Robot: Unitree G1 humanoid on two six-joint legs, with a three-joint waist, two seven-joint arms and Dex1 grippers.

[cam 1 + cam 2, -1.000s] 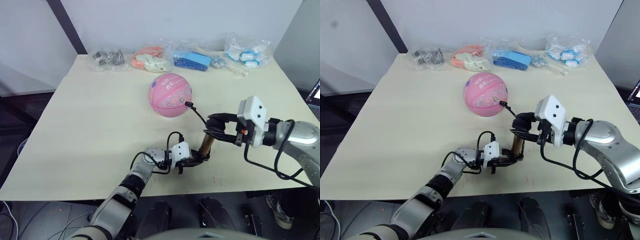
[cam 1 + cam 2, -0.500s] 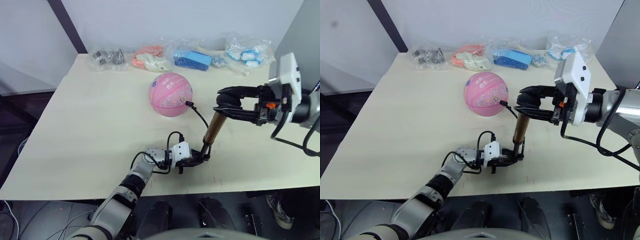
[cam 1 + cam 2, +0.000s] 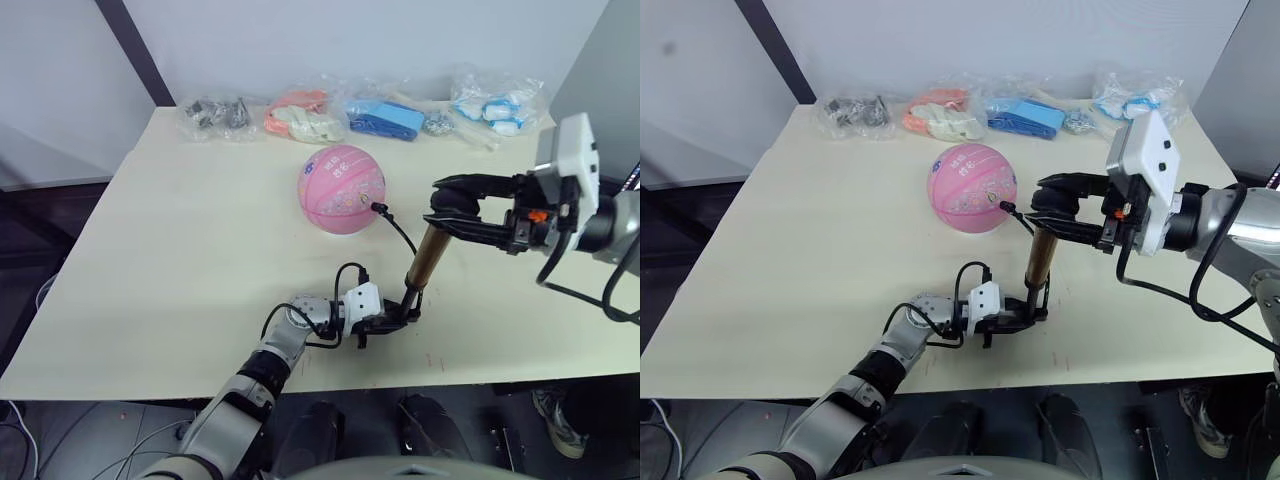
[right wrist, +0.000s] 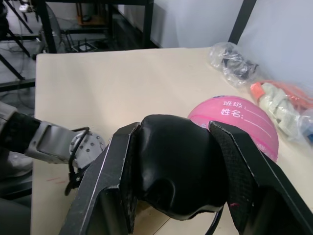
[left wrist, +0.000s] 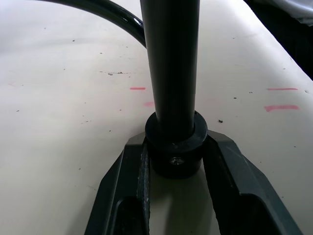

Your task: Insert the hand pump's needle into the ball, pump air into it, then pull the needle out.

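Note:
The pink ball (image 3: 341, 189) rests on the table's middle. The hand pump (image 3: 427, 257) stands tilted in front of it, gold barrel up. My left gripper (image 3: 400, 318) is shut on the pump's black base cap (image 5: 176, 147), low on the table. My right gripper (image 3: 445, 205) is shut on the black handle (image 4: 178, 171) at the top. The black hose (image 3: 400, 232) runs from the pump to the ball's near right side. The needle's black fitting (image 3: 378, 208) touches the ball there; the pin itself is hidden.
Several plastic bags line the table's far edge: grey parts (image 3: 213, 117), orange and white items (image 3: 300, 117), a blue item (image 3: 385, 120), white and blue items (image 3: 495, 105). The table's front edge (image 3: 300, 385) lies a little nearer to me than my left gripper.
My right gripper has pulled the handle up and to the right, raising the gold barrel. Over the last half second it has barely moved. Left gripper and ball stayed put.

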